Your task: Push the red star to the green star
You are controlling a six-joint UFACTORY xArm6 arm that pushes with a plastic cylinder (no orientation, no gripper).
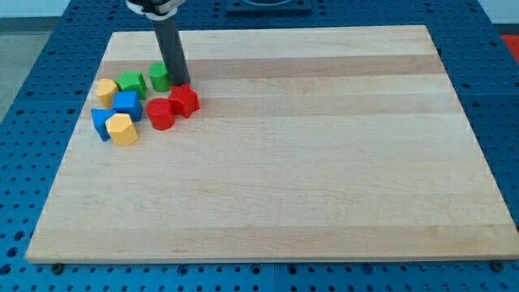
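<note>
The red star [185, 100] lies near the board's upper left, touching a red cylinder [160, 114] on its lower left. The green star [131, 83] lies further left, beside a green cylinder [159, 77]. My tip [180, 84] rests on the board just above the red star's top edge and right beside the green cylinder's right side. The dark rod rises from there to the view's top.
A yellow block [106, 90] sits left of the green star. A blue cube [126, 105], a blue triangle [100, 123] and a yellow hexagon [122, 129] cluster below it. The wooden board [308, 162] lies on a blue perforated table.
</note>
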